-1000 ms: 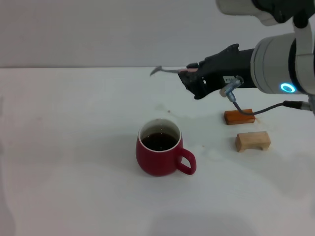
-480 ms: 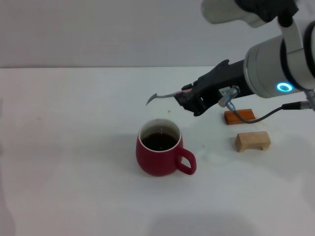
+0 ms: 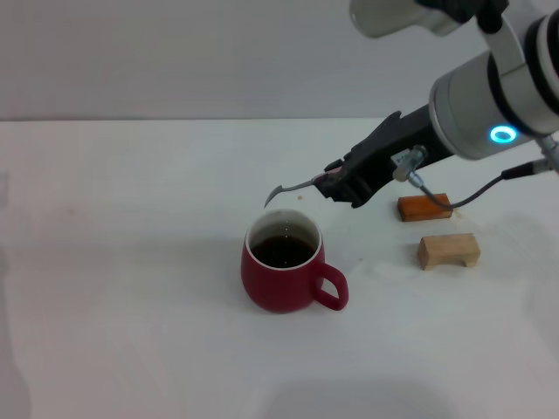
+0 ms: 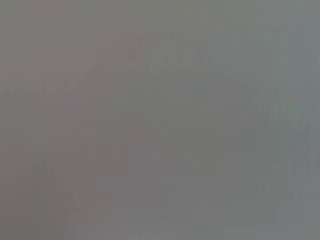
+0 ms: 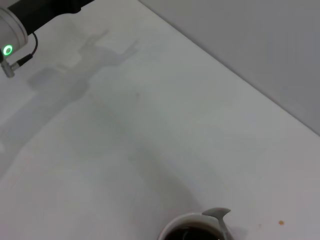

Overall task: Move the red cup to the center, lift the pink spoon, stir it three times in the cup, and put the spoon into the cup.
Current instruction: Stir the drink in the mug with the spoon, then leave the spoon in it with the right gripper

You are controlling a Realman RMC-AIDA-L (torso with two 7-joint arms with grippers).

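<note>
Orange block [image 3: 424, 207] just behind pale wooden block [image 3: 449, 250], white table [image 3: 131, 262].

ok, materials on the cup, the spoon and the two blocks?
Red cup: looks like glazed ceramic, with a glossy red outside and a white inside. Pink spoon, held by the right gripper: grey metal bowl; handle mostly hidden. Orange block and pale block: matte, probably wood.

left wrist view blank grey, red cup [image 5: 192, 231] cut off by right wrist edge, pink spoon [image 3: 301, 186] handle hidden

Dark red cup [image 3: 281, 278] with white inside, grey spoon [image 3: 293, 188], orange block [image 3: 424, 207], tan block [image 3: 448, 250]
</note>
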